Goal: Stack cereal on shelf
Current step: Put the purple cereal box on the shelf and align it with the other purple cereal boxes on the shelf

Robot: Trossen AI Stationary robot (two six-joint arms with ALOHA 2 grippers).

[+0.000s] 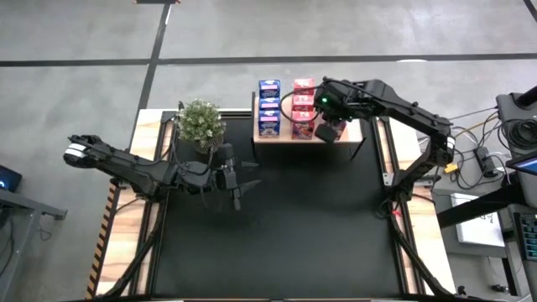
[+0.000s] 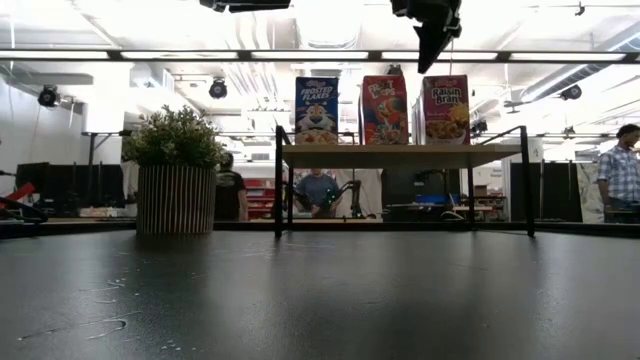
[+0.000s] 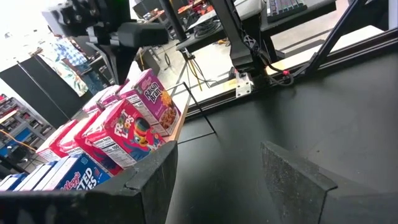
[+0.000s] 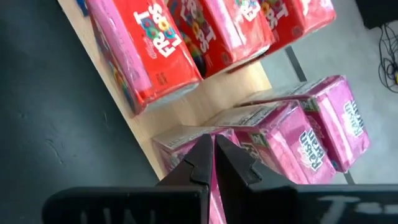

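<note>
Cereal boxes stand in three rows on the shelf (image 1: 309, 134) at the table's (image 1: 277, 226) twelve o'clock edge: blue Frosted Flakes (image 1: 268, 107) toward nine o'clock, red Froot Loops (image 1: 303, 107) in the middle, and pink Raisin Bran (image 2: 445, 110) toward three o'clock. From table height, one box of each kind fronts its row, all upright on the pale wood board above thin black posts.

The right claw (image 4: 213, 163) hangs over the Raisin Bran row at the shelf's three o'clock end. Its fingers are pressed nearly together, tips at the top edge of the nearest pink box; whether they pinch that edge cannot be told.

The left claw (image 3: 217, 165) waits over the table toward nine o'clock, spread wide with nothing between its fingers, facing the shelf. A potted plant (image 1: 200, 122) sits just beside the shelf's nine o'clock end. People stand in the room beyond.
</note>
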